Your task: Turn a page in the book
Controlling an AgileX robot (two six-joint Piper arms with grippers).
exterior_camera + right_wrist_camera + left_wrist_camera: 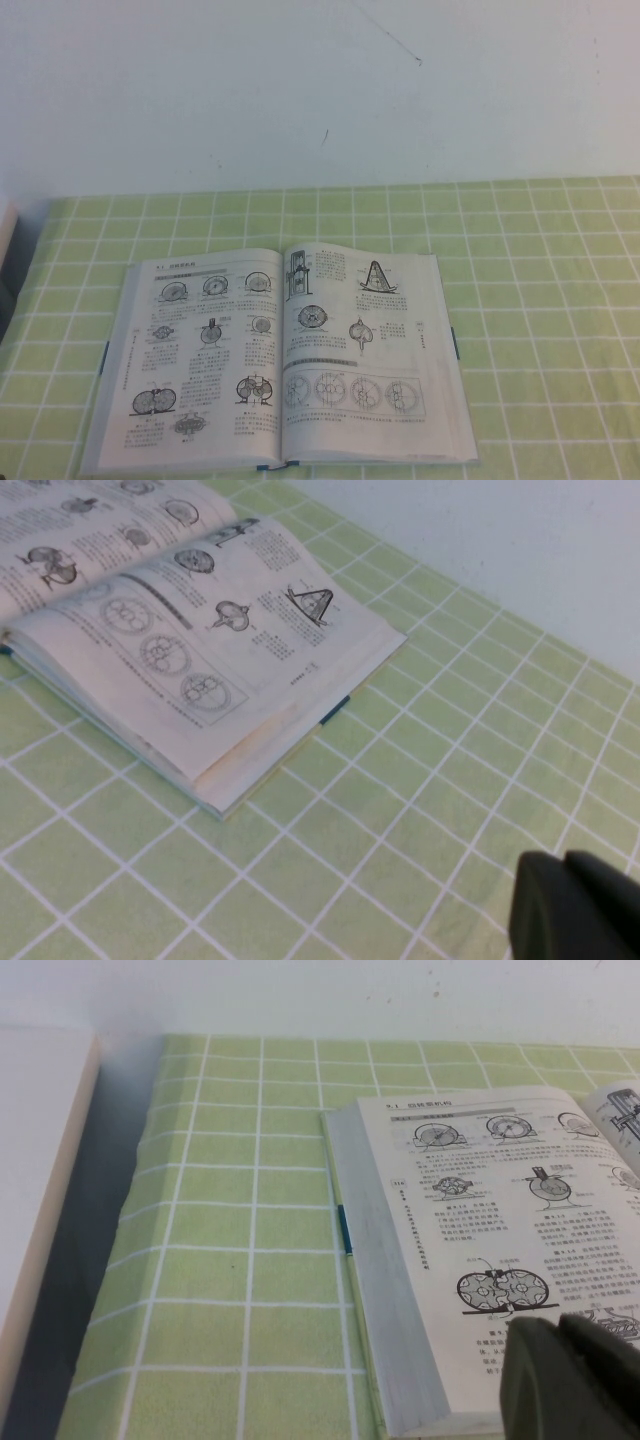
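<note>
The book (280,360) lies open and flat on the green checked cloth (540,300). The left gripper (575,1380) hovers by its near left corner, the right gripper (575,910) over cloth right of it; both claws are closed.

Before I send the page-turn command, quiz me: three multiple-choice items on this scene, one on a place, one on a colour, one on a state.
1. Where does the book lie?
A. On the green checked tablecloth
B. On a bare wooden shelf
C. In a box

2. What colour is the cover edge showing at the book's side?
A. Red
B. Blue
C. Yellow

3. What state is the book in?
A. Shut
B. Standing upright
C. Open, lying flat

Answers:
1 A: cloth shows all round it.
2 B: a blue strip peeks out beside the page block.
3 C: both printed pages face up, and the right page is untouched.

The left gripper hangs in front of the book's near edge; the right gripper hangs over the cloth, apart from the book.
</note>
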